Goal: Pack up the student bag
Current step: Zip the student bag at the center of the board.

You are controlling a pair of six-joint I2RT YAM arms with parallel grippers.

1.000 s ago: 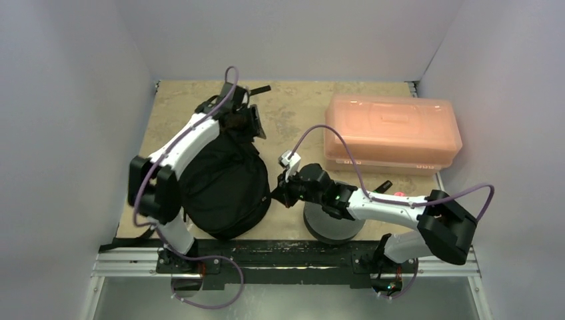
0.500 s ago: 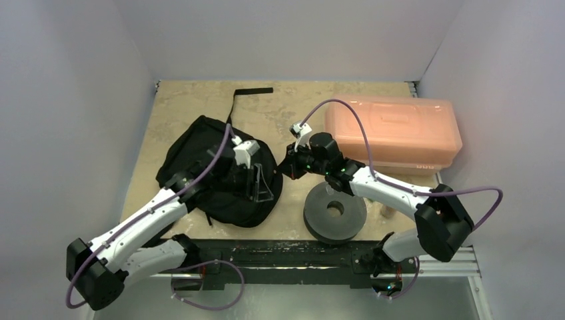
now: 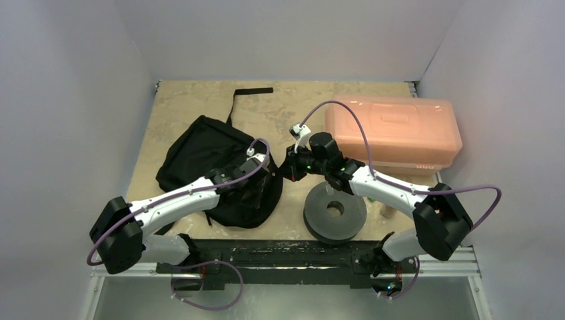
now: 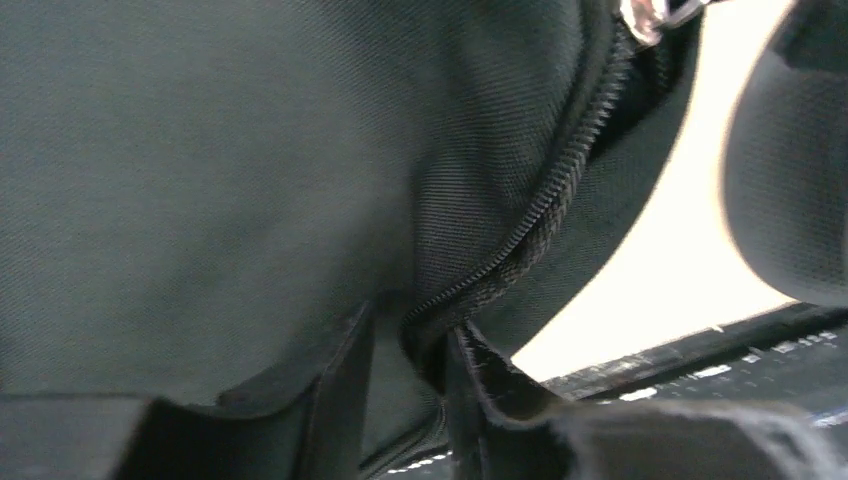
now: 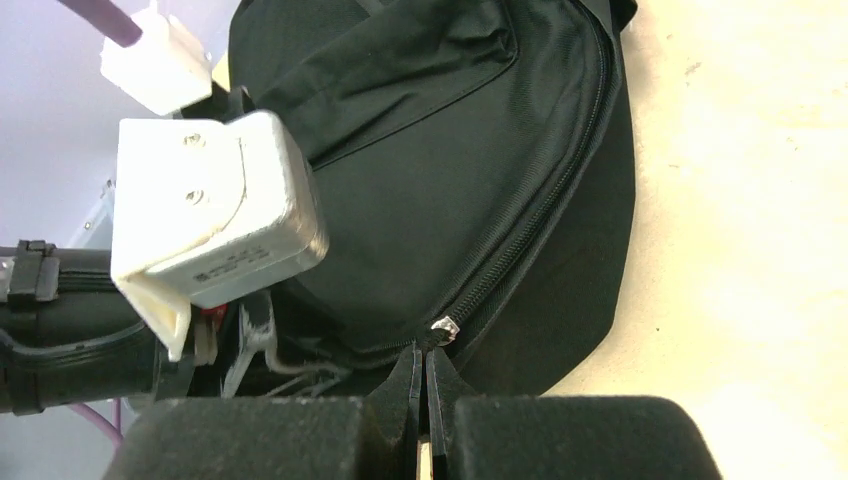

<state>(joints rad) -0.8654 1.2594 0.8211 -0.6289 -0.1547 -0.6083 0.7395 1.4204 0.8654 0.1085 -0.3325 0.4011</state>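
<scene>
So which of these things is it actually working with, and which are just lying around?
Part of the job:
- backpack
- zip tab on the backpack
- left pincer, closing on the fabric by the zip
- right pincer, closed on the tab, as far as I can tell

Just lying about:
- orange plastic box
- grey spool

1. Bare table [image 3: 286,107] lies open at the far middle, between the bag [image 3: 200,150] and the orange box [image 3: 393,130].
2. A grey spool [image 3: 335,212] blocks the near middle.
3. The left gripper [image 3: 264,175] and right gripper [image 3: 286,171] crowd the bag's right edge.
</scene>
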